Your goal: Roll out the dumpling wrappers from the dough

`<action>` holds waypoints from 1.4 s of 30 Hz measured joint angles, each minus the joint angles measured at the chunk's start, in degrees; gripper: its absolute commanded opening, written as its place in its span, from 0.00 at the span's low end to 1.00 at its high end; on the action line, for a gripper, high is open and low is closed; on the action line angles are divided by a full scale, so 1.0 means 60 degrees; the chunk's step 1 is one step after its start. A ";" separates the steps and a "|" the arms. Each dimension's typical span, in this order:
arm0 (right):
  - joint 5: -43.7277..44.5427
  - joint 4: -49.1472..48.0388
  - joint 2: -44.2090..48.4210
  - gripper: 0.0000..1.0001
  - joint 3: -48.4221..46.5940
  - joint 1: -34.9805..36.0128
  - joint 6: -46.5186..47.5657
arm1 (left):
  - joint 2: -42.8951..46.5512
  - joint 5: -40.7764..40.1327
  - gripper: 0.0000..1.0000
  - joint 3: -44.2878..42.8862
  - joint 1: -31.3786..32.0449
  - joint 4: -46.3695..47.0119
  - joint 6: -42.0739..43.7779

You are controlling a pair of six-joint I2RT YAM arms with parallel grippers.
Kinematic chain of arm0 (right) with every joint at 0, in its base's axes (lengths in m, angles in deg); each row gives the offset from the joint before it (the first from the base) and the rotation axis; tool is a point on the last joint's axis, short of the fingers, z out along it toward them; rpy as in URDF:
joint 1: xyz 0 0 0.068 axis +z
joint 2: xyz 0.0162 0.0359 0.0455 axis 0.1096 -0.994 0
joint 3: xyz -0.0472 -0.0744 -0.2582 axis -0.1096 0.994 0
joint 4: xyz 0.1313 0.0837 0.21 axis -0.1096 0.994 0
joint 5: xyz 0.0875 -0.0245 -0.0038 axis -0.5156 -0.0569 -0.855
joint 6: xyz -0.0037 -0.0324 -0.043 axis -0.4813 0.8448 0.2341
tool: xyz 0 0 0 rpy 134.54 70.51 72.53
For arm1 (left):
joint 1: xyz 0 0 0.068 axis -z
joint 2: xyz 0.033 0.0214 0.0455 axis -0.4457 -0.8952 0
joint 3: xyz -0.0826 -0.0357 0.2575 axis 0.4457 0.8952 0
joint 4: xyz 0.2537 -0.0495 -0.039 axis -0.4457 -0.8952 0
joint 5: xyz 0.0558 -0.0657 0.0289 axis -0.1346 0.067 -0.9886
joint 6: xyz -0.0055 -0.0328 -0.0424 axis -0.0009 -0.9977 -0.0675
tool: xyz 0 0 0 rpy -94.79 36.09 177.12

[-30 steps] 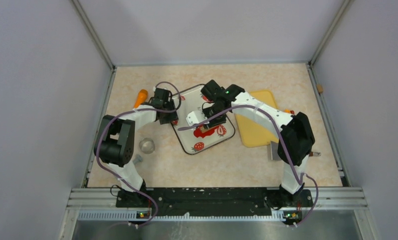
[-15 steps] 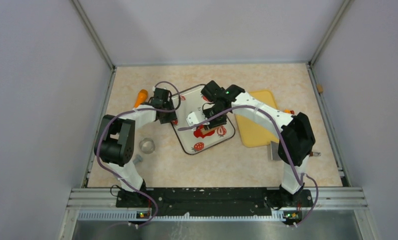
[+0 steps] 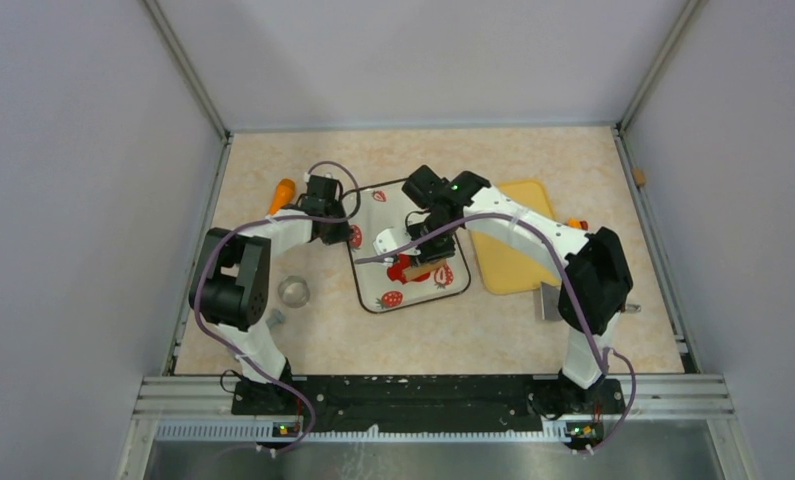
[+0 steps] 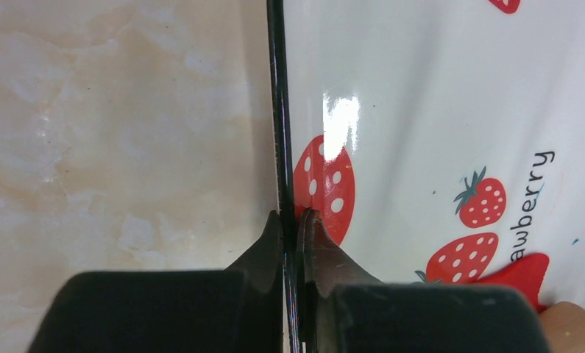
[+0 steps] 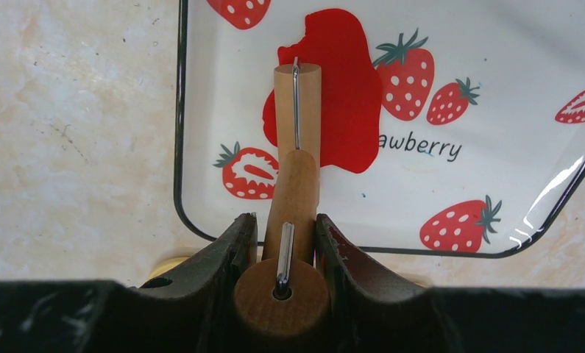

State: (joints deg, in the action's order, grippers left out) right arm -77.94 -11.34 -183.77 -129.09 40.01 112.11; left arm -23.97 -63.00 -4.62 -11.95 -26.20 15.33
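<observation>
Dough (image 5: 348, 88): bright red, soft, flattened into a thin glossy blob with an irregular outline, ragged along one side. Its long axis runs straight away from the right pincer (image 5: 285, 220), roughly in line with the light wooden roller (image 5: 296, 169), which that pincer's part-closed jaws clamp by the handle. Blob lies ahead of the fingertips, under the roller's far end, on a white strawberry-printed tray (image 5: 458, 198). Left pincer (image 4: 292, 219) nipped tight on the tray's black rim.

Bright, even overhead light in all views. Shadows soft, short, under arms on table (image 3: 423, 340). White glare patch on glossy tray (image 4: 341, 110). Dough (image 5: 348, 88) edges crisp. Rolling pin (image 5: 282, 294) near end slightly soft. Slight wide-angle stretch at top view edges.
</observation>
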 measured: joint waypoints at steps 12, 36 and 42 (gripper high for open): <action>0.0251 -0.0062 0.0237 0.00 0.0273 0.0382 -0.0667 | -0.0022 0.0051 0.00 0.0084 -0.0106 0.0164 -0.1086; 0.0521 -0.0459 0.0823 0.00 0.1027 0.0743 -0.1814 | 0.0157 0.0200 0.00 0.0397 -0.0259 0.0310 -0.1898; 0.0331 -0.0029 0.0889 0.00 0.1064 0.0845 -0.1993 | 0.0175 0.0229 0.00 0.0448 -0.0273 0.0372 -0.1902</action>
State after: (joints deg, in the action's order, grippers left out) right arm -75.95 -11.52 -178.43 -122.70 45.08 100.15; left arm -22.92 -61.62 -1.93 -13.58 -23.97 3.92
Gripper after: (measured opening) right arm 0.328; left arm 0.046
